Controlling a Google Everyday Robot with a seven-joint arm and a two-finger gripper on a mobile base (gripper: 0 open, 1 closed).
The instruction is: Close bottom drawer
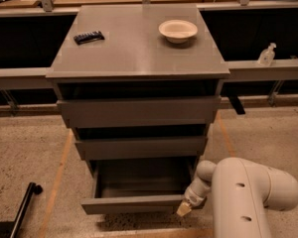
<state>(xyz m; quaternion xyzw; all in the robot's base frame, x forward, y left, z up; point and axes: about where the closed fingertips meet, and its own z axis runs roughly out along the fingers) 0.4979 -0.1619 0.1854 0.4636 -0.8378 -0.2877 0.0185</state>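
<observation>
The grey cabinet [139,53] has three drawers. The bottom drawer [131,204] is pulled out, and its shallow grey box interior [141,180] shows with nothing in it. The two drawer fronts above it also stand a little out. My gripper [185,209] is at the right end of the bottom drawer's front, low in the view, at the tip of my white arm [248,192]. It is touching or very near the front's right corner.
A white bowl [178,30] and a small black object [89,36] lie on the cabinet top. A clear bottle [266,55] stands on the ledge at the right. A black pole [20,208] lies on the floor at the lower left.
</observation>
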